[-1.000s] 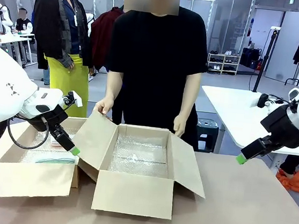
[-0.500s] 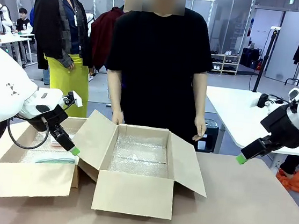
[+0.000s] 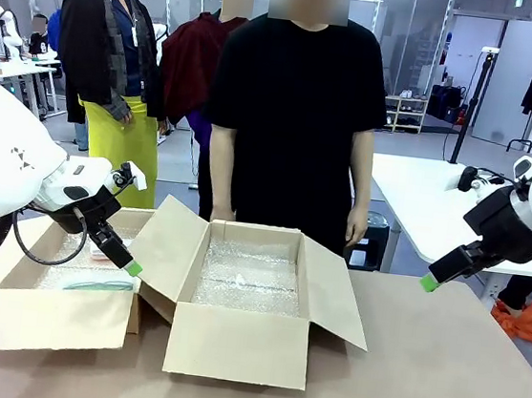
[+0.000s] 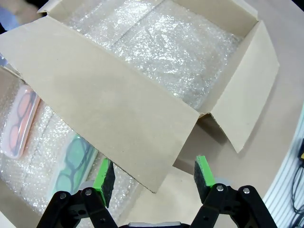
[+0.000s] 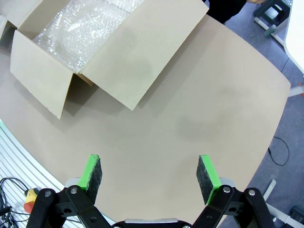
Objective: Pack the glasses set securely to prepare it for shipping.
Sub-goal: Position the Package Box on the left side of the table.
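Note:
The glasses set lies on bubble wrap in the left cardboard box (image 3: 50, 320). Its green-framed glasses (image 4: 71, 164) rest beside the pale pink case (image 4: 19, 126); in the front view the glasses (image 3: 93, 285) lie nearer me than the case (image 3: 102, 249). My left gripper (image 4: 154, 173) hangs open above that box's right edge, over the neighbouring box's flap, holding nothing. From the front, the left gripper (image 3: 131, 266) sits just right of the glasses. My right gripper (image 5: 151, 173) is open and empty above bare table; the front view has the right gripper (image 3: 427, 283) high at the right.
A second open cardboard box (image 3: 240, 345), lined with bubble wrap (image 3: 245, 278) and holding nothing, stands mid-table with flaps spread. The person (image 3: 295, 116) stands behind it, arms hanging at their sides. Bare table (image 5: 204, 109) stretches right of the boxes.
The person has let go of the middle box's flaps, pulled both hands back and straightened up. Neither arm has moved.

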`<state>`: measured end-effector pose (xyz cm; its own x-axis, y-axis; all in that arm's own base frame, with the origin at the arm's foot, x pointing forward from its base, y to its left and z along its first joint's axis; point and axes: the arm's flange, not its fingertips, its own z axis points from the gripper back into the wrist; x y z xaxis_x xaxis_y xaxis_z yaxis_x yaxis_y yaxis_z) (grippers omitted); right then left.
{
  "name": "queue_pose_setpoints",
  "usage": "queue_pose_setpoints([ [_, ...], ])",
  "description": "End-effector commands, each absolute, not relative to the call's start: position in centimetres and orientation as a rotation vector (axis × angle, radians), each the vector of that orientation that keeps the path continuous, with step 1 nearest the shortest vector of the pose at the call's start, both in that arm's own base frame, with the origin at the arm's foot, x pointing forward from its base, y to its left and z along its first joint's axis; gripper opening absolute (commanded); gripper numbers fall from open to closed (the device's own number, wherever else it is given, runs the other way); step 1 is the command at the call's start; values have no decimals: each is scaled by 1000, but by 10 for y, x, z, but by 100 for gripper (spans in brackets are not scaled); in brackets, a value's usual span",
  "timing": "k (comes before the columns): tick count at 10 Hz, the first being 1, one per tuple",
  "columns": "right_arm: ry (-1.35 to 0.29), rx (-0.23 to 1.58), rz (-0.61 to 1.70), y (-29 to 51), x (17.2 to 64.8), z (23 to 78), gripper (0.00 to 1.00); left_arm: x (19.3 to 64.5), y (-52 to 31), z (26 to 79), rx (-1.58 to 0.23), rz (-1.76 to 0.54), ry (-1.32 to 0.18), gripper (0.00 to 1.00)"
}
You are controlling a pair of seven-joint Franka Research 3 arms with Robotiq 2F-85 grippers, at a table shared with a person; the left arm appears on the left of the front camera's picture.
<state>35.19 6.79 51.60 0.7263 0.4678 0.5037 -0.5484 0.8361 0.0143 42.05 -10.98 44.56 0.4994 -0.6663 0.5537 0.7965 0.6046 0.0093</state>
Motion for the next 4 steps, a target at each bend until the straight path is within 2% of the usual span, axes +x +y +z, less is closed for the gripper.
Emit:
queue_pose_setpoints([
  [1, -518, 156, 563, 69, 352, 515, 100, 421, -111, 446, -241, -887, -556, 84],
  [4, -518, 156, 563, 69, 352, 515, 100, 421, -111, 446, -241, -887, -556, 84],
])
